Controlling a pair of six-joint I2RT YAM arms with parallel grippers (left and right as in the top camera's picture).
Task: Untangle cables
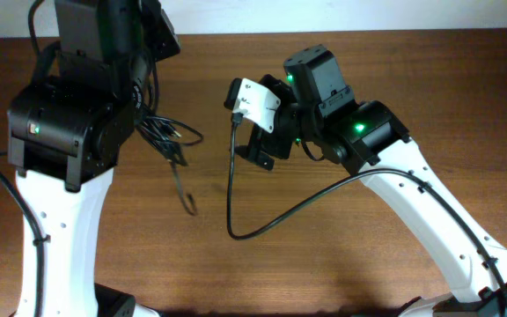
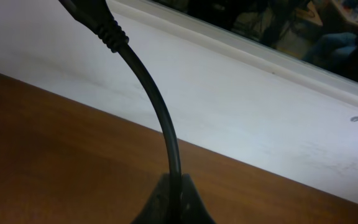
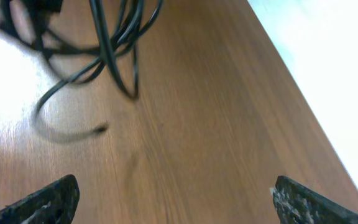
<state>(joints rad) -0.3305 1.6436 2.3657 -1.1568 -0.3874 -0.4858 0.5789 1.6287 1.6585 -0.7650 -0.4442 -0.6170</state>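
**Left clamped on a cord, right standing wide**

On my right wrist feed, the right end effector (image 3: 176, 202) stands wide. One fingertip shows in each lower corner, with only bare desk (image 3: 216, 124) between them. Beyond, toward 11 o'clock, the cables (image 3: 107, 56) hang in a loose, blurred tangle of black loops. One free end (image 3: 100, 129) trails down to the wood; I cannot tell whether it touches.

On my left wrist feed, the left end effector (image 2: 173, 202) is pinched tight on one cord of that bundle. The cord rises from the fingers toward 11 o'clock and ends in a ribbed plug collar (image 2: 107, 31) at the top edge. Behind it lie the desk, then a white wall (image 2: 260, 118).

From overhead, the tangle sits beside the left arm, at 9 o'clock from the right end effector and apart from it. A single strand drops away from the tangle toward 5 o'clock. The right arm's own thicker wire (image 1: 231, 189) loops down toward 6 o'clock from its end effector.
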